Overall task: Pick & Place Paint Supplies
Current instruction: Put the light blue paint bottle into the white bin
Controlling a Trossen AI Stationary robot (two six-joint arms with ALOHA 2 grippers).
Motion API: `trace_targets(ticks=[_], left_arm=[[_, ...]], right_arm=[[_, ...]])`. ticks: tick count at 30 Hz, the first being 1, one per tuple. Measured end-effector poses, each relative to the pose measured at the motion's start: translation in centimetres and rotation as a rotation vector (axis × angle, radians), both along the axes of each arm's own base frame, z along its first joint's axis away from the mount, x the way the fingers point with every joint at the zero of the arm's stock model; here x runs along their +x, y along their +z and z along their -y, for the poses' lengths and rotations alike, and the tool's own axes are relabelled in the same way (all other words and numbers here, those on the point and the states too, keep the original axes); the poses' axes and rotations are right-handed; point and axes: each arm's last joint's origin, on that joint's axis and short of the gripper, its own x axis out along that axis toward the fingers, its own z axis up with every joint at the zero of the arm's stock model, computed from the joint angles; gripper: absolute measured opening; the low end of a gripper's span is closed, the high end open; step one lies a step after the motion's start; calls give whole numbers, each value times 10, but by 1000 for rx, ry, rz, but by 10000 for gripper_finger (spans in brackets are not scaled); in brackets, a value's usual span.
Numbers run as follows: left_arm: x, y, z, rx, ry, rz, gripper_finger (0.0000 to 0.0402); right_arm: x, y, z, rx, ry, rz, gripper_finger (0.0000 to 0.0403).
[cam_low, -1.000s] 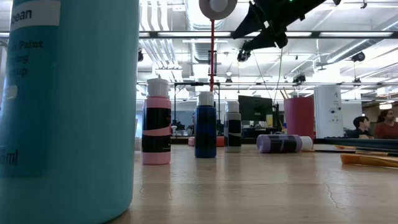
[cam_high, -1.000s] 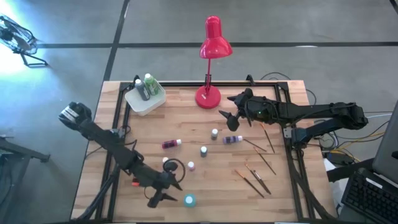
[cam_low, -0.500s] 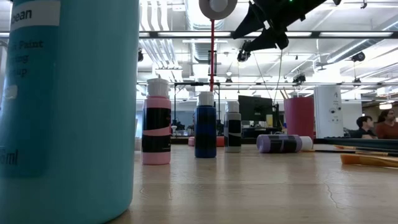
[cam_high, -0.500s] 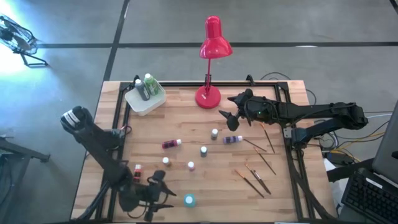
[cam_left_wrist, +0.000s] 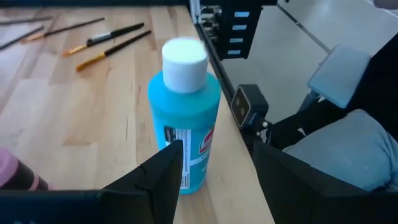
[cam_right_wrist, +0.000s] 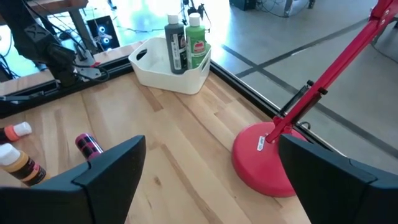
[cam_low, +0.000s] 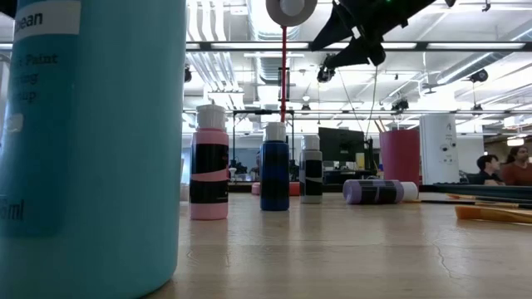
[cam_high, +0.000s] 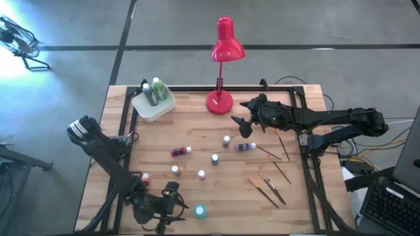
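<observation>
Left claw (cam_left_wrist: pixel 214 165) hovering above worktop (cam_high: pixel 197 131) near edge, fingers apart, teal bottle (cam_left_wrist: pixel 185 118) upright just ahead, seemingly not yet between fingers. Right claw (cam_high: pixel 241 121) spread wide, raised beside red lamp (cam_high: pixel 223 65). Brushes (cam_high: pixel 269 187) lie well apart; white bin (cam_high: pixel 153 105) holds two bottles.
</observation>
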Motion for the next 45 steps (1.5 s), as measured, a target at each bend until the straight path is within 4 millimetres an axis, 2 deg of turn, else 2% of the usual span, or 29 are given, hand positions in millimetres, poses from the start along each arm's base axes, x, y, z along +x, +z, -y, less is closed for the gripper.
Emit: trace_targets(ticks=[6,14,18,24,29,35,45], left_arm=[[2,7,-5,4,4,21,218],[8,5,-12,59,3,27,315],[7,3,-13,109,-7,14,339],[9,-7,-13,134,18,-16,337],[17,-22,-12,165,33,-46,337],[29,-32,-6,208,13,-25,336],[48,-45,-11,135,-37,-23,335]], right_arm=[[0,1,0,2,-1,10,354],[0,1,0,2,0,11,363],[0,1,0,2,0,11,358],[0,1,0,2,0,11,361],[0,1,0,2,0,11,362],[0,1,0,2,1,11,354],[0,1,0,-3,3,8,363]])
